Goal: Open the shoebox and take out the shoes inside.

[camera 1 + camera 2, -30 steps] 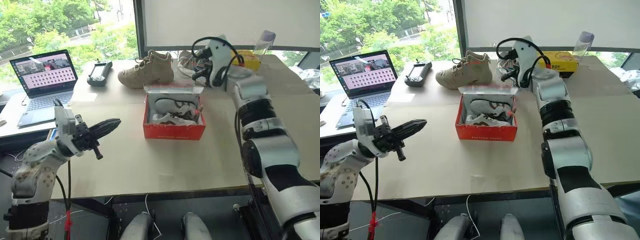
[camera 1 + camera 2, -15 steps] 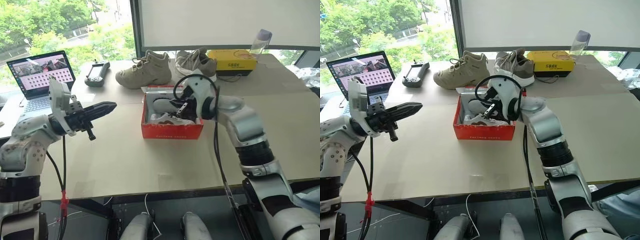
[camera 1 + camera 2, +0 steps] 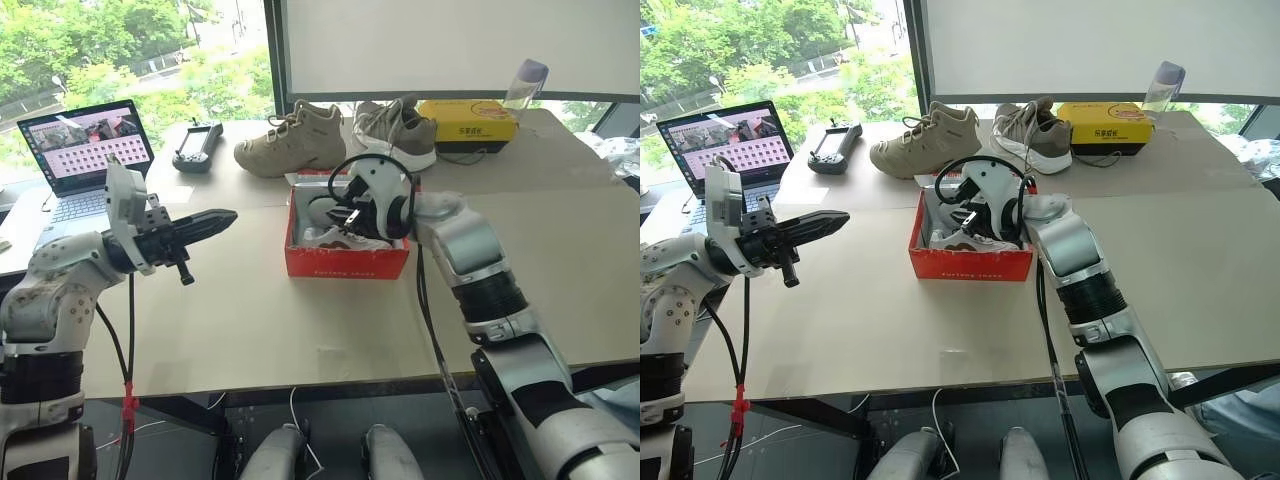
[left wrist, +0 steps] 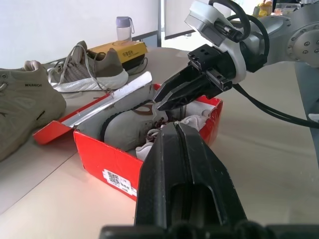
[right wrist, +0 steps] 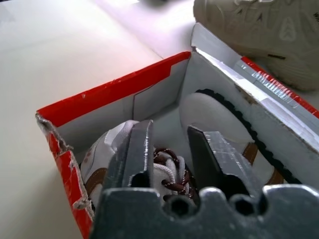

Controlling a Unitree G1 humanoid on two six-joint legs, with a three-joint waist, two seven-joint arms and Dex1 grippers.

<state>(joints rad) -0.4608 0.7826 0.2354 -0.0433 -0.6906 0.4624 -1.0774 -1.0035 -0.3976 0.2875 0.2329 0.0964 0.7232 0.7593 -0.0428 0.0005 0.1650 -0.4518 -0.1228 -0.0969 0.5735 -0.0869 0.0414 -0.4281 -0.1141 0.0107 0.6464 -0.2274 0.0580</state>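
Reaching into the open red cardboard shoebox (image 3: 347,262), our right gripper (image 5: 169,149), fingers parted and empty over the small whitish-grey sneakers (image 5: 164,172), may pinch only dark laces and drag the box, while our left gripper (image 3: 205,222) hangs closed and empty well beside it.

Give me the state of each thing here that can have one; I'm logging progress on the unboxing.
shoebox: open, lid tipped back
shoes: inside the shoebox, not lifted
laptop: open, screen lit
right gripper: fingers parted above a shoe's laces
left gripper: fingers shut, empty, away from the shoebox

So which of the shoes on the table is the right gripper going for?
A small whitish sneaker with dark laces inside the open red shoebox; the right gripper hangs open over it. The beige boot and grey sneaker sit behind, untouched.
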